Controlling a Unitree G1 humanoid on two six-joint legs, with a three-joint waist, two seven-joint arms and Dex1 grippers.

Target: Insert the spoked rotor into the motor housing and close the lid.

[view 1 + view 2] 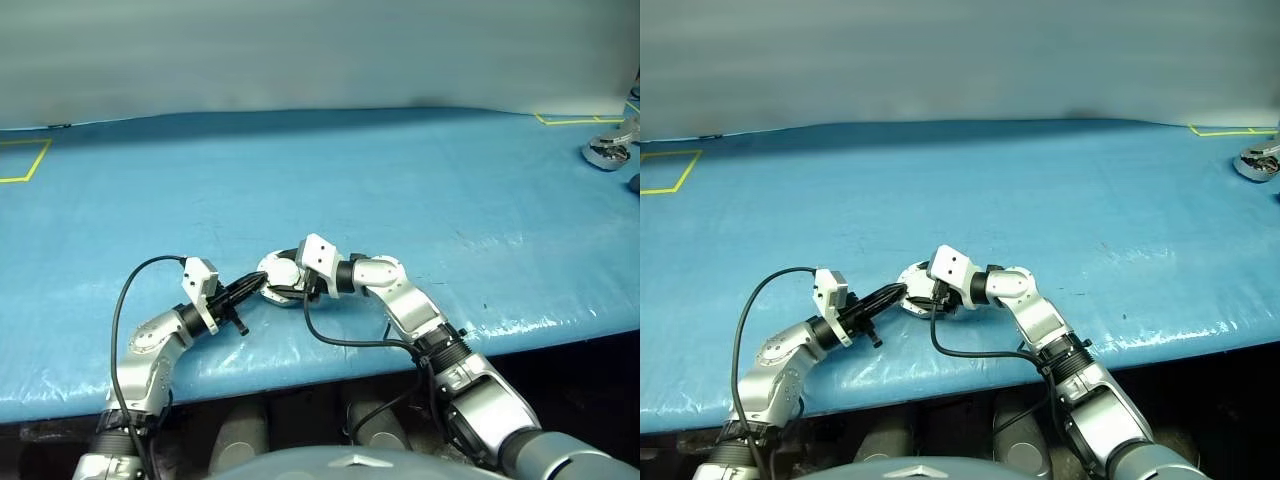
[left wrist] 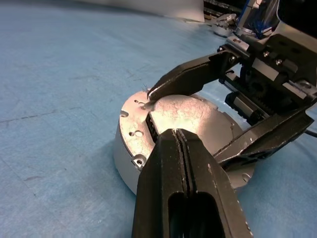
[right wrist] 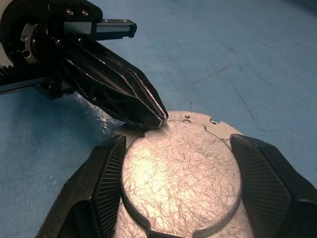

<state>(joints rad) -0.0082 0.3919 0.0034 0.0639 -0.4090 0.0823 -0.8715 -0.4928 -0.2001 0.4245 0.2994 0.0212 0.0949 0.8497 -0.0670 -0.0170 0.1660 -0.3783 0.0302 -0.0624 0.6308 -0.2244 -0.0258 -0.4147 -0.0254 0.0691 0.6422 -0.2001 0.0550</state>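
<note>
The motor housing sits on the blue table near its front edge, in front of me. The lid lies flat on top of it, plain pale grey face up, with its raised round middle showing. My right gripper reaches in from the right, one finger on each side of the lid's raised middle, and grips it. Coming from the left, my left gripper is shut, and its tip rests on the lid's rim. The spoked rotor is hidden.
The blue sheet covers the whole table. Yellow tape marks lie at the far left and far right. A silver metal object sits at the far right edge. The table's front edge runs just behind my wrists.
</note>
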